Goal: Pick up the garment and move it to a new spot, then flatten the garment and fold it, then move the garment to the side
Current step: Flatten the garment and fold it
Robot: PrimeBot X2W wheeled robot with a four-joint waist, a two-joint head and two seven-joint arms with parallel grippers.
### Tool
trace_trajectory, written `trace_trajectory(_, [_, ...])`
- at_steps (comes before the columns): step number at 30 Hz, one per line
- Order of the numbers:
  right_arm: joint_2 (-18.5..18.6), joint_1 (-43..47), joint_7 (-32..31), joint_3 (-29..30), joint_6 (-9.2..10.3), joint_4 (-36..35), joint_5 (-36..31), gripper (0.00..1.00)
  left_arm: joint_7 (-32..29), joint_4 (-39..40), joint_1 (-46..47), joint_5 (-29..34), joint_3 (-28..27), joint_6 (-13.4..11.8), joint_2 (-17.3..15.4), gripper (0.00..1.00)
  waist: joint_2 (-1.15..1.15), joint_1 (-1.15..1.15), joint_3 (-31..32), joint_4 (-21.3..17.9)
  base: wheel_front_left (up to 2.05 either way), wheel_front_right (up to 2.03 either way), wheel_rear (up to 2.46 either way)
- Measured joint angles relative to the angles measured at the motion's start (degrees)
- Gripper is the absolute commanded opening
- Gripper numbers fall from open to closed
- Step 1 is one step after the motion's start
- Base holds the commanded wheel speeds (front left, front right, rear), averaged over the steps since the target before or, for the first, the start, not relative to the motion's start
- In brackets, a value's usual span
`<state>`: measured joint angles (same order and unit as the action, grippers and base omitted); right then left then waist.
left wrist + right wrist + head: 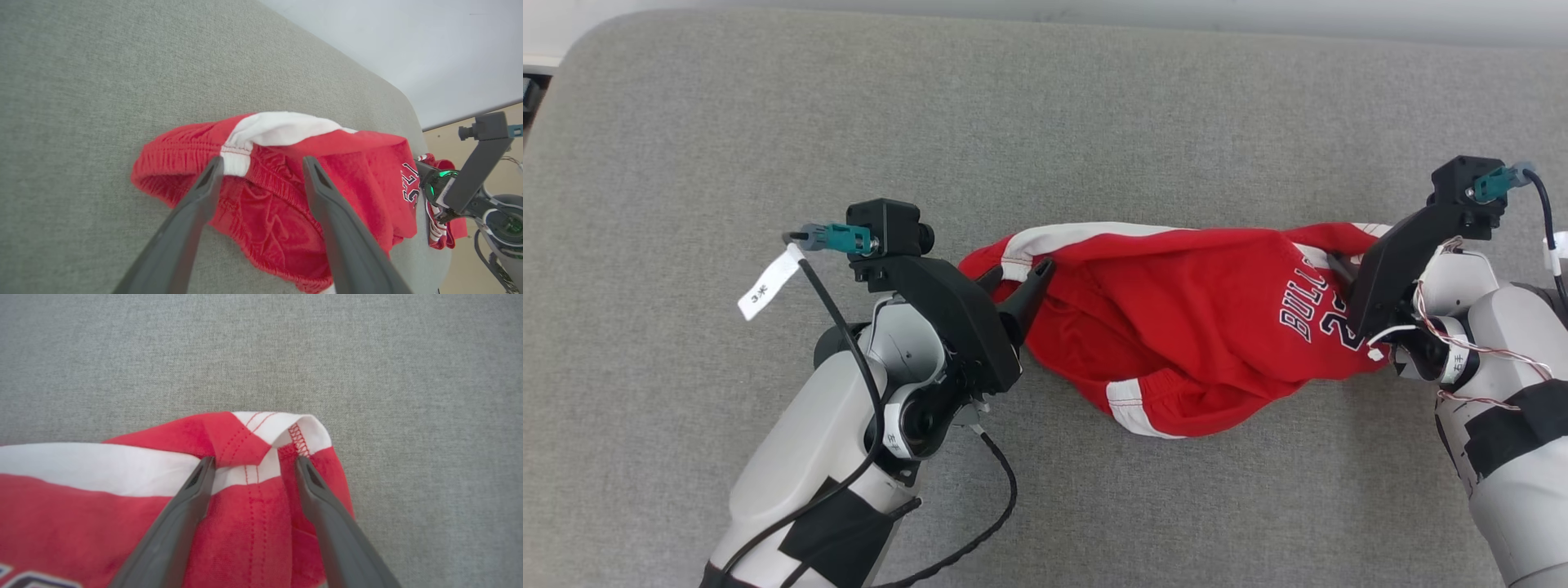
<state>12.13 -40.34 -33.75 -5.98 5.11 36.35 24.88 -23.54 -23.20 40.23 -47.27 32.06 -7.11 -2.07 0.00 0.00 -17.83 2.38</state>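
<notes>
Garment (pixel 1192 327) first: I see red shorts with white side stripes and dark lettering, bunched in a long heap on the grey upholstered surface (pixel 768 122). The heap runs from the centre of the head view out toward its right side.

My left tool (pixel 1019 278) sits at the heap's left end, just left of centre in the head view. Its fingers are spread wide. In the left wrist view the two tips stand over the gathered elastic waistband (pixel 171 163), one beside the white stripe (pixel 278 128) and the other over plain red cloth. Nothing is pinched between them, and I can't tell whether the tips touch the fabric.

My right tool (pixel 254 461) is at the heap's right end. In the head view it is mostly hidden under its black camera mount (pixel 1409 245). Its fingers are just as wide. In the right wrist view they stand either side of a folded hem corner (pixel 286 435), white with red stitching, at the middle of that frame.
</notes>
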Motion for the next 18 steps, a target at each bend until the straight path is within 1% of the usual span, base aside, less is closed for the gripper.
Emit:
trace_trajectory(5, [-0.1,-0.3,0.5,-0.1,-0.08,-0.9,0.0,1.0,0.7,-1.0,0.3,1.0,1.0,0.0,0.0,1.0,0.0,0.0,-1.2,-0.6,0.0,0.0,0.0])
trace_trajectory(10, [-0.1,-0.8,1.0,-0.1,-0.15,-0.8,0.0,1.0,1.5,-3.4,1.2,4.1,2.5,0.0,0.0,1.0,0.0,0.0,-1.7,-1.0,0.0,0.0,0.0])
trace_trajectory(18, [-0.2,-1.0,1.5,-0.1,-0.15,-0.5,0.0,1.0,4.9,-5.9,1.9,6.2,1.8,0.0,0.0,1.0,0.0,0.0,-1.9,-1.4,0.0,0.0,0.0])
